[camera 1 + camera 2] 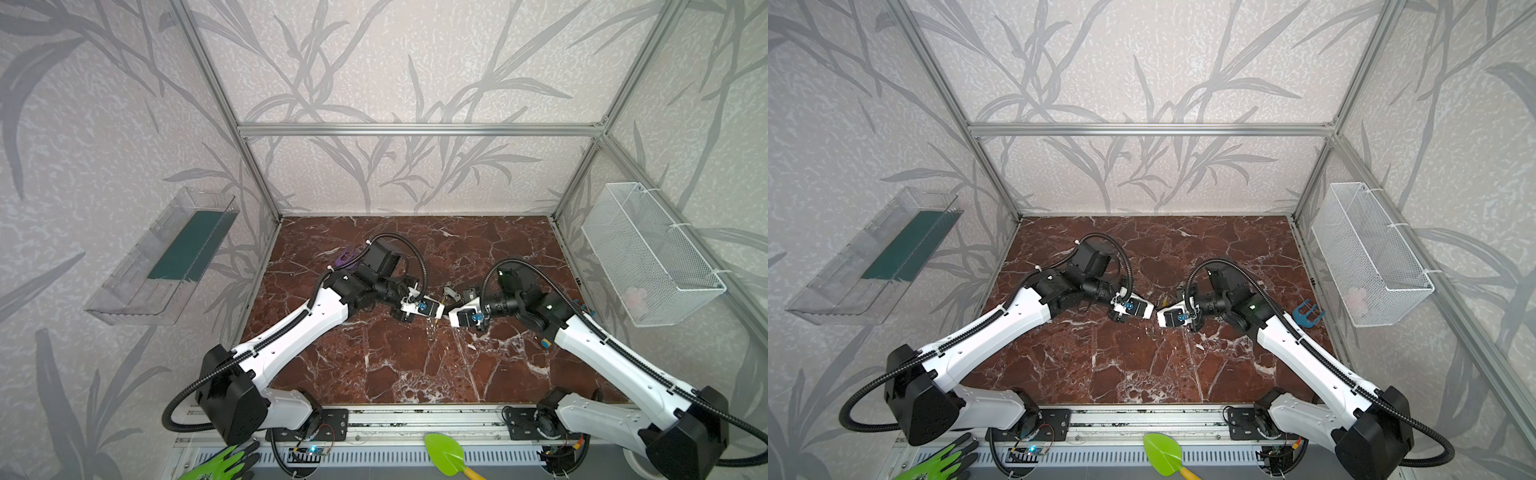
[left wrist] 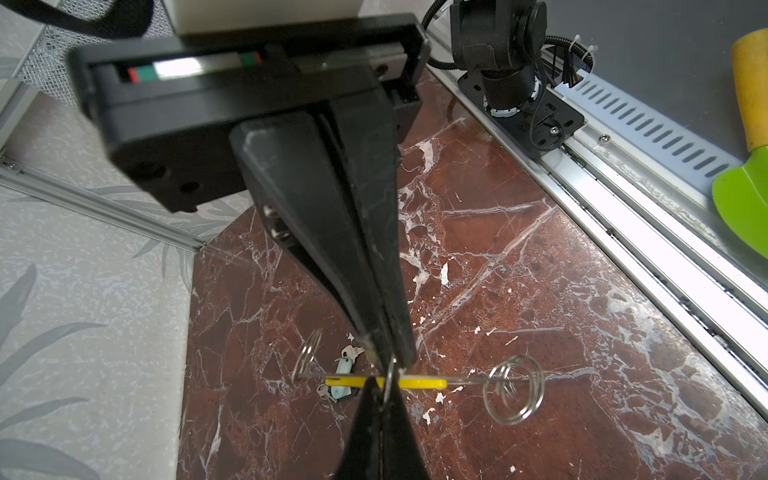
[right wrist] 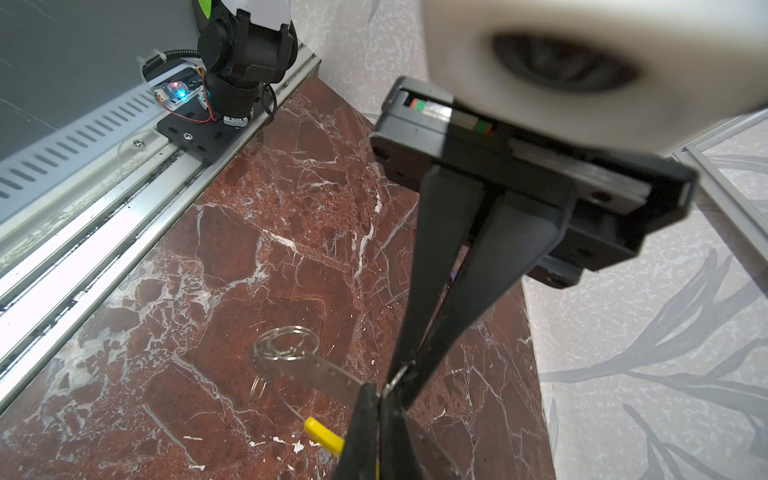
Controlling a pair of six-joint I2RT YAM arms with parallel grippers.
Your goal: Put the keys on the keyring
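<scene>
Your left gripper (image 2: 376,392) is clamped on the yellow sleeve (image 2: 424,383) of the thin grey hoop keyring (image 3: 316,370), held aloft. Your right gripper (image 3: 379,405) is closed against it, perhaps on a small wire ring (image 2: 390,376). The small silvery keys with teal tags (image 2: 344,368) lie below, unthreaded, so free one gripper to fetch them.

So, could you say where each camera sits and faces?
Top view: high in front, looking down; left arm and right arm show.
Top view: alongside, same aim at the table, same arms.
Left wrist: behind the left gripper, facing past it to the keyring.
Right wrist: behind the right gripper, facing past it to the keyring.
Shared by the wrist views: both grippers, the keyring.
</scene>
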